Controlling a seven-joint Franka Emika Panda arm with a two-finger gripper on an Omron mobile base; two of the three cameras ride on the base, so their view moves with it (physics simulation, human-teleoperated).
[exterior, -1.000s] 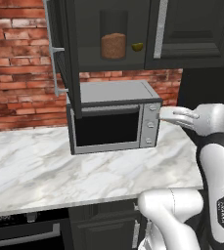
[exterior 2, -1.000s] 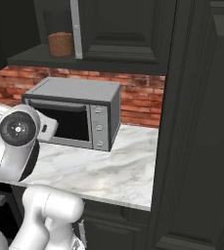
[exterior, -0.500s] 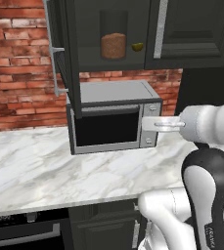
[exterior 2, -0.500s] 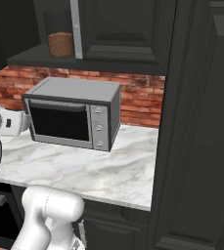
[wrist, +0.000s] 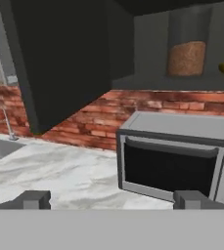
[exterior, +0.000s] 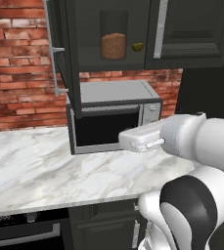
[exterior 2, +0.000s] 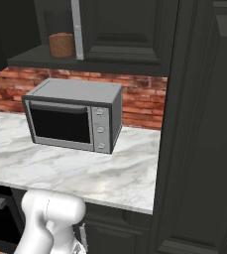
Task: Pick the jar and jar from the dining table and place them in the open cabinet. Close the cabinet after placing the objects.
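With the cabinet door [wrist: 59,58] swung open on your left and your claw [wrist: 111,199] spread apart and empty above the marble tabletop [exterior: 40,166] — the red-brown jar [exterior: 113,46] already on the cabinet shelf [exterior 2: 30,58] above the microwave [exterior: 111,114] — you're likely between jars, so next fetch the other jar.

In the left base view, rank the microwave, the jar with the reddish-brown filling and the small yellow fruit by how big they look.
1. Microwave, by far the largest.
2. Jar, on the cabinet shelf.
3. Yellow fruit, the smallest, just right of the jar.
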